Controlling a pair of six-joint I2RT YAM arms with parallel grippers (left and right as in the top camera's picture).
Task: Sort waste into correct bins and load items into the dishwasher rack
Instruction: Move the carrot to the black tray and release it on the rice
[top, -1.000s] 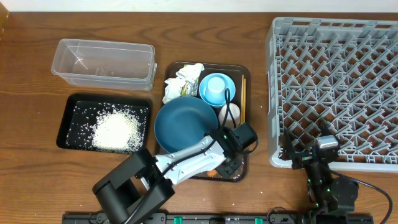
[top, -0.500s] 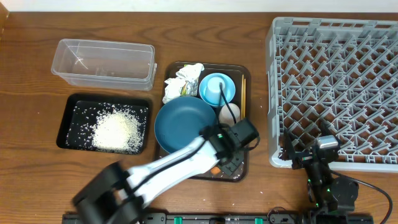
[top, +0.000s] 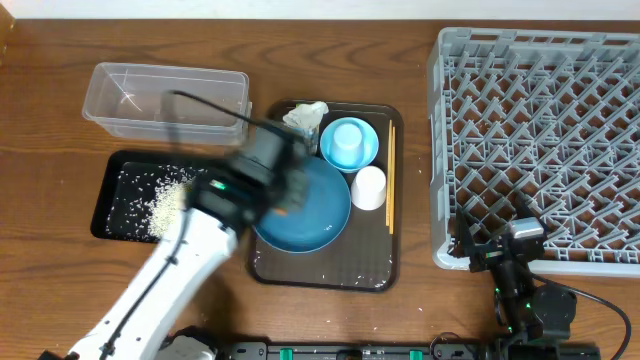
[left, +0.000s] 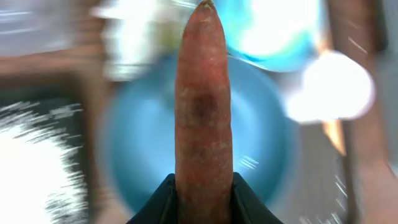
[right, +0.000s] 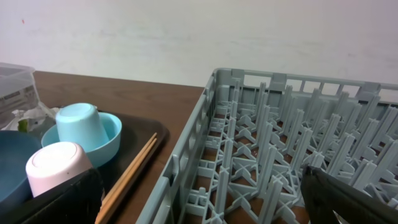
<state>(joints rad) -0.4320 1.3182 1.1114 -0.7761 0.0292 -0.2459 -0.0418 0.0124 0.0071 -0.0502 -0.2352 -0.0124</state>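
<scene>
Wooden table (top: 60, 290) carries a brown tray (top: 330, 268) where the blurred left gripper (left: 202, 193) pinches the small orange carrot (left: 202, 106) above the dark-blue bowl (top: 320, 208), near the black tray (top: 100, 228) of rice (top: 160, 208), while the right gripper (right: 205, 208) rests, fingers spread, beside the grey rack (top: 540, 150).

Left arm (top: 170, 270): white and smeared with blur, slanting from the table's near edge up and to the right.
Left wrist (top: 255, 175): dark, blurred, at the arm's far end.
Left pincer (left: 202, 200): two dark fingers (left: 158, 205) clamped on either side of a carrot (left: 202, 106), whose tip points straight away from the wrist.
Right arm (top: 530, 305): dark, folded low at the table's near right edge.
Right pincer (right: 199, 205): fingers (right: 62, 199) spread wide, one at each lower corner of its wrist view.
</scene>
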